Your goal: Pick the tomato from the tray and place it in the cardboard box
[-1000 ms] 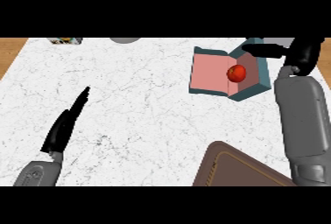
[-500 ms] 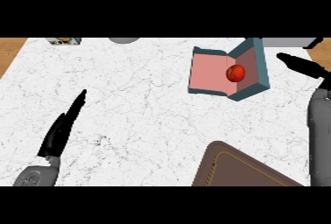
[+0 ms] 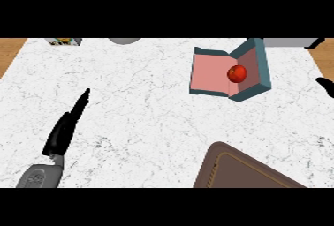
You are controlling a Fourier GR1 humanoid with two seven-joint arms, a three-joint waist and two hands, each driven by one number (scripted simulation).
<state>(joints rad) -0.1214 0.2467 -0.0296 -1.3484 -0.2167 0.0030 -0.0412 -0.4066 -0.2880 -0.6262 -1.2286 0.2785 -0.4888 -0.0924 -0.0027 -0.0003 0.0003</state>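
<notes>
— Where are you looking from?
— You have one view, from the head, looking steeply down on the counter [image 3: 150,114]. The left forearm enters from its near edge.
— How much fits?
— Parts of its left and right edges.

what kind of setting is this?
Probably a kitchen counter: a white marble-patterned countertop with wood edging at the corners, a brown rectangular tray, and a red tomato inside an open teal-and-pink cardboard box.
</notes>
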